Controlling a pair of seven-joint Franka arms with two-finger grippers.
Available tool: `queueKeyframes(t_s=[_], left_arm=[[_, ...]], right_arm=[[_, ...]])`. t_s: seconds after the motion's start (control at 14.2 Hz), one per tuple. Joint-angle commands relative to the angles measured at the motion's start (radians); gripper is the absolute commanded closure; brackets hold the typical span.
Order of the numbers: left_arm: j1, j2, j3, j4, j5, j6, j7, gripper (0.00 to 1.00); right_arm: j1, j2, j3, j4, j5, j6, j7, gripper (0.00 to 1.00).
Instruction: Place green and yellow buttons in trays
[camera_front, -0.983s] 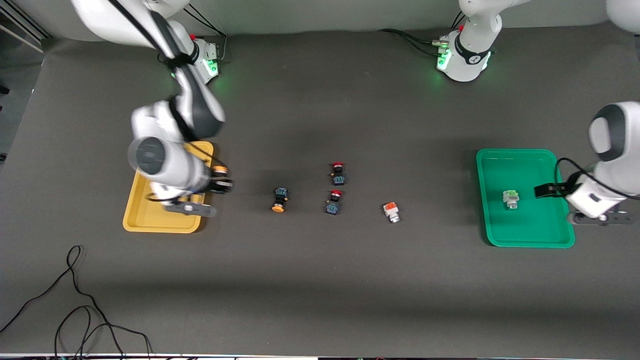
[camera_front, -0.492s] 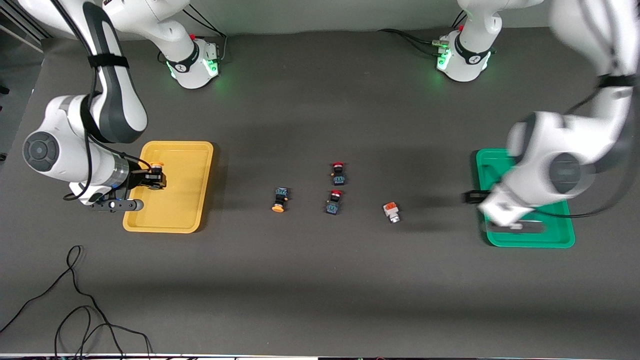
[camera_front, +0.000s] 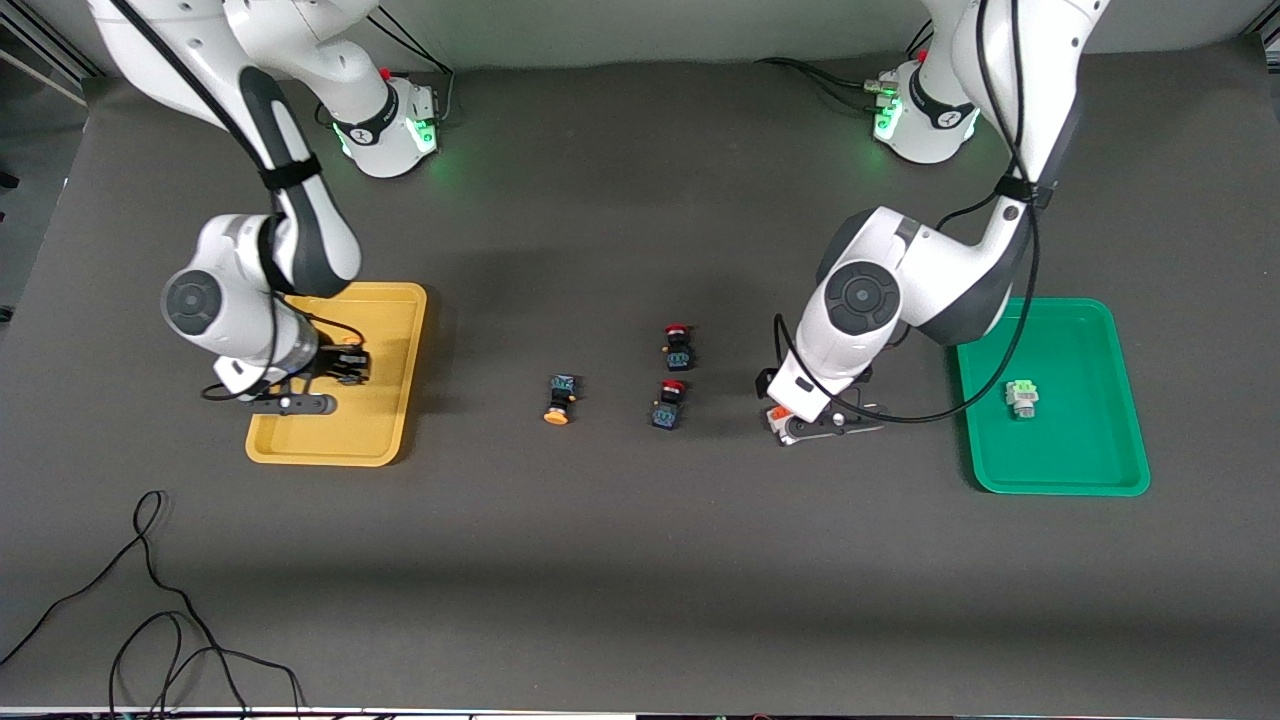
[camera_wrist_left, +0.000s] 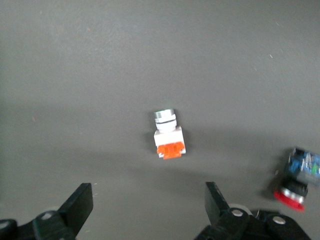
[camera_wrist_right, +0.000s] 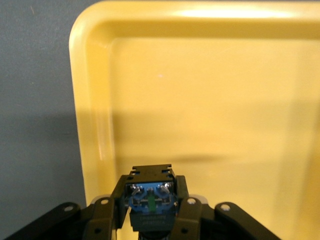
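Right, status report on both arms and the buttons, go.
Left end effector open over the orange-capped grey button. Right end effector shut on a dark-bodied button over the yellow tray. Green-capped button in the green tray. Nothing blocking.

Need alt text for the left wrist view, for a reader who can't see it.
The left gripper, jaws open, hangs over a grey button with an orange cap lying on the dark table. A red-capped dark button lies beside it.

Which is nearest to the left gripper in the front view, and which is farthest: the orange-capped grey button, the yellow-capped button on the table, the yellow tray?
From the left gripper:
1. Orange-capped grey button, directly under it.
2. Yellow-capped button, mid-table.
3. Yellow tray, at the right arm's end.
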Motion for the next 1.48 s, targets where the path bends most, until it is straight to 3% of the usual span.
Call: queueKeyframes(t_s=[0.0, 0.07, 0.14, 0.21, 0.42, 0.49, 0.7, 0.77, 0.98, 1.19, 1.4], left_arm=[[0.001, 0.089, 0.014, 0.014, 0.000, 0.083, -0.108, 0.00], [0.003, 0.116, 0.016, 0.014, 0.001, 0.117, -0.153, 0.00], [0.003, 0.147, 0.016, 0.014, 0.010, 0.161, -0.193, 0.00], [0.002, 0.167, 0.017, 0.014, 0.014, 0.194, -0.201, 0.00], [-0.006, 0.190, 0.017, 0.014, 0.017, 0.203, -0.201, 0.01], [-0.012, 0.192, 0.017, 0.014, 0.020, 0.205, -0.201, 0.13], [-0.015, 0.197, 0.018, 0.014, 0.023, 0.202, -0.205, 0.77], [-0.014, 0.193, 0.019, 0.014, 0.023, 0.200, -0.205, 0.93], [-0.003, 0.154, 0.021, 0.030, 0.020, 0.160, -0.204, 0.98], [0.043, 0.031, 0.007, 0.101, -0.011, -0.093, -0.156, 1.00], [0.125, -0.075, 0.007, 0.162, -0.141, -0.336, 0.131, 1.00]], right_arm=[[0.026, 0.044, -0.005, 0.003, 0.054, 0.035, -0.015, 1.00], [0.024, 0.051, -0.005, 0.003, 0.054, 0.043, -0.017, 0.96], [0.023, 0.051, -0.005, 0.001, 0.054, 0.044, -0.021, 0.40], [0.024, 0.045, -0.006, 0.001, 0.054, 0.040, -0.021, 0.00], [0.024, 0.003, -0.006, 0.004, 0.056, 0.006, 0.000, 0.00], [0.026, -0.032, -0.006, 0.009, 0.056, -0.015, 0.037, 0.00], [0.061, -0.095, -0.003, 0.089, 0.054, -0.131, 0.204, 0.00], [0.081, -0.086, -0.003, 0.155, 0.054, -0.217, 0.245, 0.00], [0.133, -0.051, 0.001, 0.309, 0.053, -0.342, 0.389, 0.00], [0.222, 0.040, 0.003, 0.418, 0.054, -0.353, 0.566, 0.00], [0.265, 0.164, 0.008, 0.534, 0.102, -0.353, 0.634, 0.00]])
